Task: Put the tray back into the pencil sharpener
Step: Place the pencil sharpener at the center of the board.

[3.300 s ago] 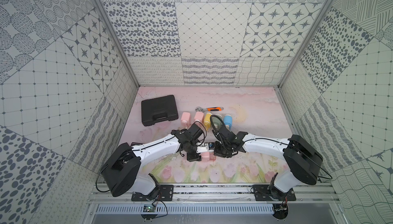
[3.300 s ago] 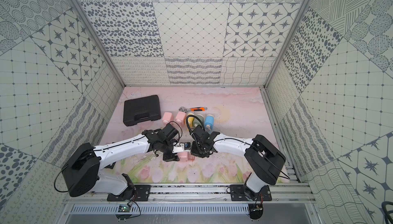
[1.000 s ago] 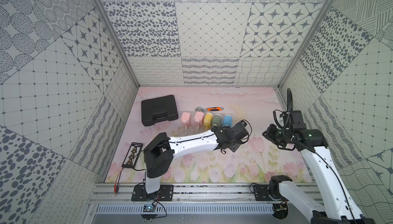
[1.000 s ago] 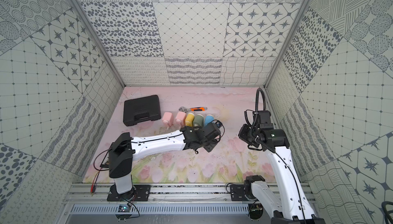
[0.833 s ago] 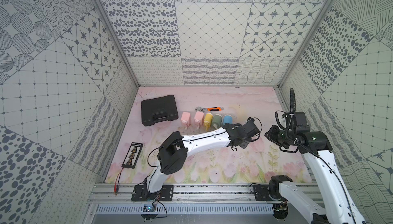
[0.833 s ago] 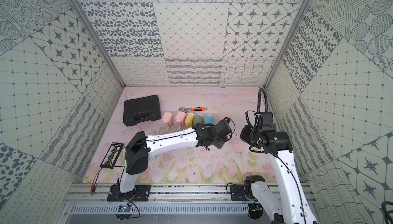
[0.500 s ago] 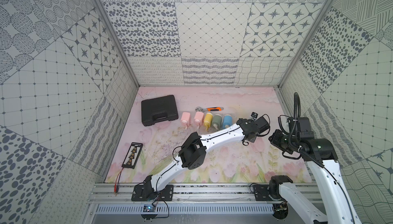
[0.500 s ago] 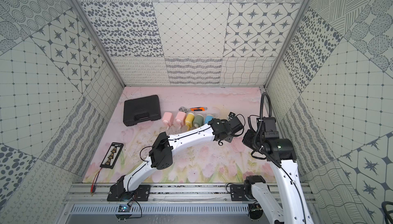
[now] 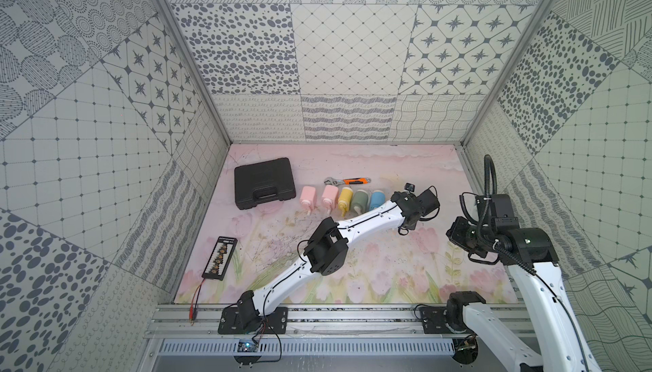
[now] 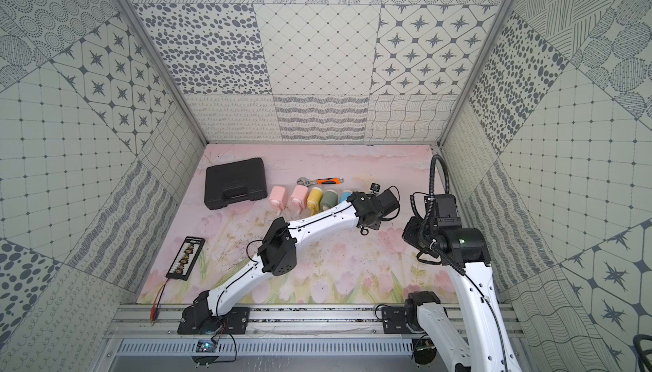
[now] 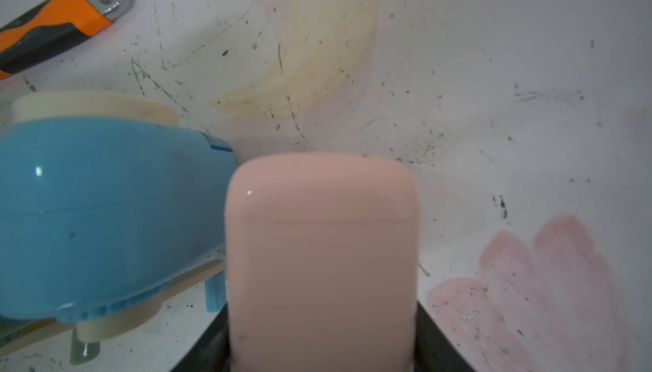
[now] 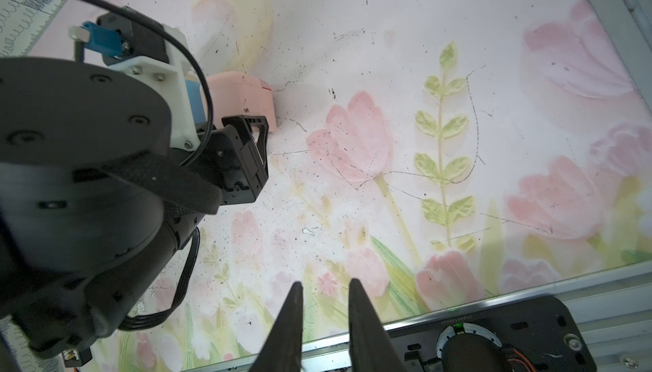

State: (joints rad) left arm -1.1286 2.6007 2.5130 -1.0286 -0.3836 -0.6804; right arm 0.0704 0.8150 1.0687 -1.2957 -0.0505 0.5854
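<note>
Enclosure walls (image 9: 352, 52) are grey-on-white patterned panels. The floor is a pink mat with printed tulips (image 9: 370, 268), scuffed with dark pencil marks.

On the mat:
- black plastic carry case (image 9: 264, 187) at the back left
- orange-handled adjustable wrench (image 9: 334, 183) behind a row of small plastic sharpeners: two pink (image 9: 307, 197), yellow (image 9: 345, 197), green (image 9: 360, 199), blue (image 9: 377, 200)
- black strip board with red leads (image 9: 220, 257) near the left wall

The left gripper (image 11: 321, 338) is stretched out to the row's right end. Its fingers are clamped on the pale pink rounded pencil sharpener (image 11: 319, 246), which sits just beside the blue one, low over the mat; can't tell if it touches. In the right wrist view a darker pink lip (image 12: 264, 86) sits flush at one end of that body; can't tell if it is the tray.

The right gripper (image 12: 324, 303) is raised near the right wall, fingers narrowly apart, nothing between them.

Versus about three seconds back:
- Both grippers were together at the mat's front middle, over the pink sharpener.
- Since then the left arm has carried it to the row and the right arm has pulled up and away.
- The strip board, then hidden under the left arm, is now exposed.
- Case, wrench and row are unchanged.
</note>
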